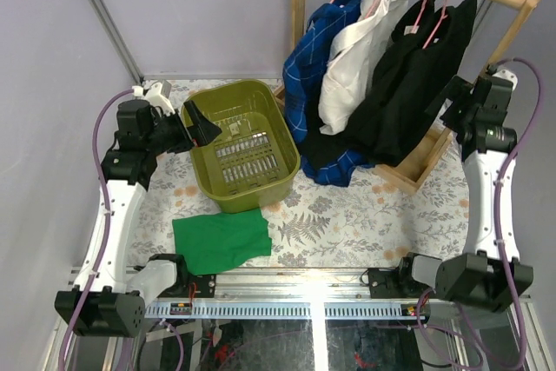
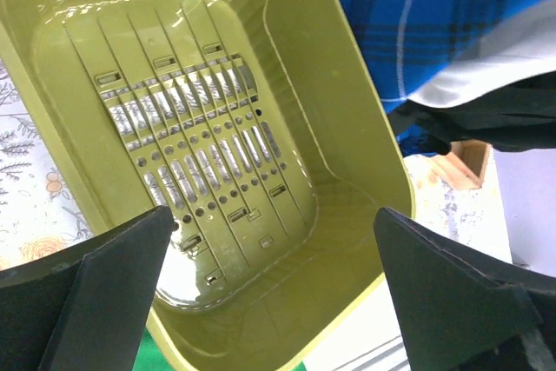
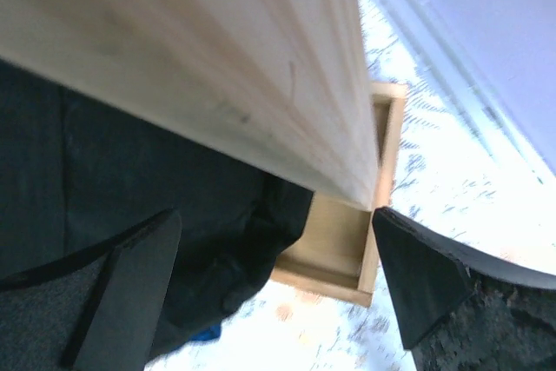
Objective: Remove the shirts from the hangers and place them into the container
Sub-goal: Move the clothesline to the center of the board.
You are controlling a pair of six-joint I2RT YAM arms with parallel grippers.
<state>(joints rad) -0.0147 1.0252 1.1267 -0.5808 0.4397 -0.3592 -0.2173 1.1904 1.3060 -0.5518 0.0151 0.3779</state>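
Three kinds of shirts hang side by side on pink hangers (image 1: 432, 2) from a wooden rail: a blue checked one (image 1: 306, 67), a white one (image 1: 356, 54) and black ones (image 1: 413, 84). The olive-green container (image 1: 287, 149) stands to their left with nothing in it. My left gripper (image 1: 198, 123) hovers open over the container's left rim; the left wrist view looks down into the container (image 2: 347, 180) between the spread fingers (image 2: 113, 275) of the gripper (image 2: 274, 223). My right gripper (image 1: 456, 97) is open just right of the black shirts (image 3: 130, 171), beside the rack post (image 3: 217, 49).
A flat green cloth (image 1: 221, 241) lies on the flowered tablecloth in front of the container. The wooden rack's base frame (image 1: 417, 167) sits under the shirts, and its corner (image 3: 347, 241) shows below my right gripper (image 3: 276, 223). Grey walls enclose the table.
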